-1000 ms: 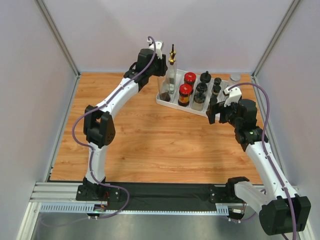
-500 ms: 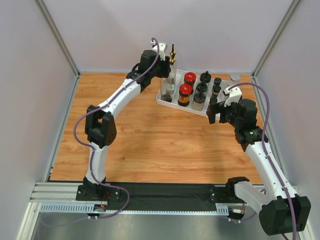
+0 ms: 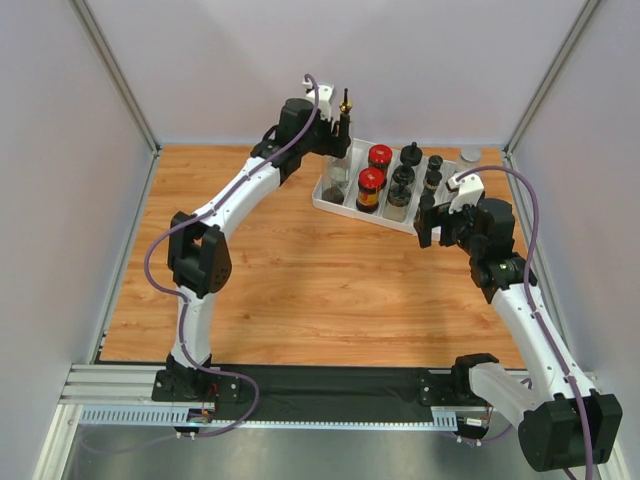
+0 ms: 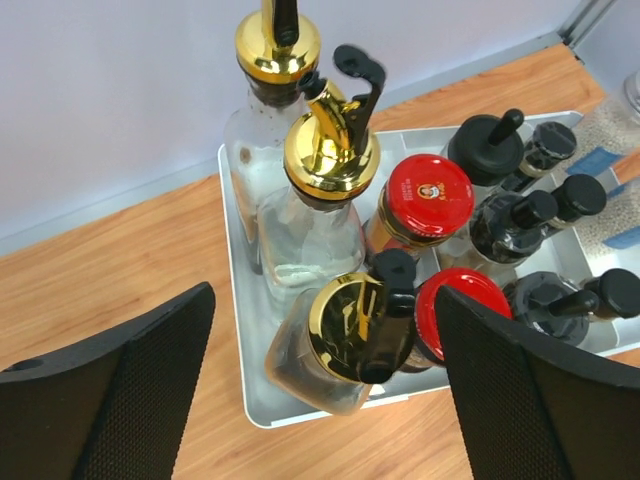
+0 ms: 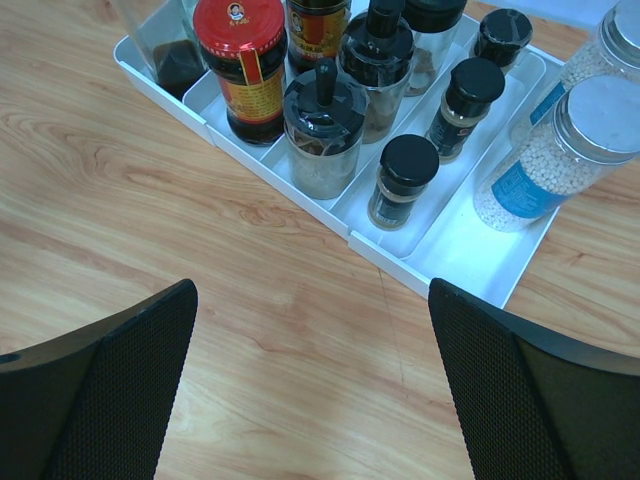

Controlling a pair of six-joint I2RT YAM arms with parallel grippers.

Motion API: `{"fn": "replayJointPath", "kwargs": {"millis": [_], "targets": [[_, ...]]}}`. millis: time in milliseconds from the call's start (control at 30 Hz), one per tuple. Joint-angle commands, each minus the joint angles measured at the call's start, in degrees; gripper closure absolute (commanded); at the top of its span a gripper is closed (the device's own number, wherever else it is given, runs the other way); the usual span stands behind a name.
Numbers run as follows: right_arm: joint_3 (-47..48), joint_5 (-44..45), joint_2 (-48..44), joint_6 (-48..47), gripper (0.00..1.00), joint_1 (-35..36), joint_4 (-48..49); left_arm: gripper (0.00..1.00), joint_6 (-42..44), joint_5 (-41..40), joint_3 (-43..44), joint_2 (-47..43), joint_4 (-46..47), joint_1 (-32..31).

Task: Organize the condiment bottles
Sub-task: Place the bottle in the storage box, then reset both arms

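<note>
Three tall glass condiment bottles with gold pourer caps stand in a row in the left compartment of the white tray (image 4: 230, 215): the nearest (image 4: 345, 318), the middle (image 4: 330, 155) and the far one (image 4: 278, 45). My left gripper (image 4: 323, 315) hangs open above the nearest bottle, with a finger wide on each side and touching nothing. Red-lidded jars (image 4: 428, 195) (image 4: 465, 305) and black-capped jars (image 4: 500, 225) fill the compartments beside them. My right gripper (image 5: 312, 325) is open over bare wood just in front of the tray (image 5: 400, 268). Silver-lidded shakers (image 5: 590, 125) stand at its right end.
The tray (image 3: 335, 207) sits at the back right of the wooden table, close to the rear wall. My left gripper (image 3: 335, 135) hovers over its left end. My right gripper (image 3: 430, 225) is at its front right corner. One shaker (image 3: 470, 155) stands by the right wall.
My left gripper opened and let go of a tall bottle in the tray's left compartment. The right arm has not moved.
</note>
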Motion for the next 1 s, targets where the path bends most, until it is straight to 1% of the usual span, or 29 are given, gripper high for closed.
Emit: {"fn": "replayJointPath", "kwargs": {"millis": [0,167,267,367,400,467,500,533,567,600,633,667,700,733,767,800,833,867,933,967], "targets": [[0.5,1.1,-1.2,-1.5,0.00,-0.2,1.7,0.00,1.9,2.8,0.1,-7.1,0.3,-0.2],[0.6,0.9,-1.2,-3.2,0.00,-0.1,0.9,0.00,2.6,5.5,-2.1,-10.8,-0.1,-0.2],[1.4,-0.2,-1.3,-7.8,0.00,-0.2,-1.8,0.00,3.5,7.1,-4.7,-14.4,0.0,-0.2],[1.4,1.0,-2.2,-9.8,0.00,-0.9,-2.0,0.00,4.6,6.0,-9.9,-19.9,0.5,-0.1],[1.2,1.3,-2.7,-9.5,0.00,-1.7,-1.8,0.00,5.2,5.3,-13.4,-23.2,0.6,0.1],[1.0,1.9,-3.3,-7.5,0.00,-2.7,-0.9,0.00,5.4,3.7,-17.2,-26.9,0.5,0.5],[1.0,2.3,-3.8,-6.7,0.00,-3.6,-0.8,0.00,5.3,3.2,-19.3,-30.7,0.0,0.9],[1.0,3.4,-4.0,-5.8,0.00,-3.9,-0.7,0.00,4.9,2.8,-23.7,-32.7,-0.4,2.1],[1.0,3.7,-4.2,-3.9,0.00,-4.5,-0.1,0.00,4.6,1.8,-26.0,-34.9,-0.8,2.9],[1.0,3.9,-4.4,-3.0,0.00,-5.3,0.3,0.00,4.3,1.4,-31.2,-39.3,-1.2,3.8],[1.1,3.9,-4.4,-2.3,0.00,-5.7,0.3,0.00,3.8,1.0,-33.9,-41.6,-1.2,6.2],[1.2,4.0,-4.6,-1.3,0.00,-6.1,0.4,0.00,3.3,0.2,-36.6,-46.4,-1.2,7.4],[1.2,4.1,-4.5,-0.6,0.00,-6.7,0.6,0.00,3.1,0.0,-41.9,-48.8,-1.3,8.7],[1.2,4.4,-4.5,-0.2,0.00,-6.7,0.7,0.00,3.0,-0.3,-44.3,-51.0,-1.6,10.1],[1.2,4.5,-4.3,0.1,0.00,-6.7,0.7,0.00,3.1,-1.4,-46.5,-53.3,-2.3,12.2],[1.2,5.1,-4.3,1.1,0.00,-8.3,1.0,0.00,3.5,-2.6,-50.4,-57.8,-2.6,13.1],[1.1,6.4,-4.3,1.8,0.00,-8.4,1.9,0.00,3.4,-7.1,-52.2,-60.1,-2.9,13.6],[1.0,7.4,-4.4,2.7,0.00,-8.7,2.4,0.00,3.9,-8.8,-53.9,-64.5,-3.6,14.1],[0.4,11.0,-4.3,5.7,0.00,-8.8,4.5,0.00,3.9,-13.1,-57.9,-68.5,-4.7,14.4],[0.3,11.8,-4.2,6.1,0.00,-8.9,4.9,0.00,4.7,-13.7,-59.4,-72.2,-5.1,14.5]]}}
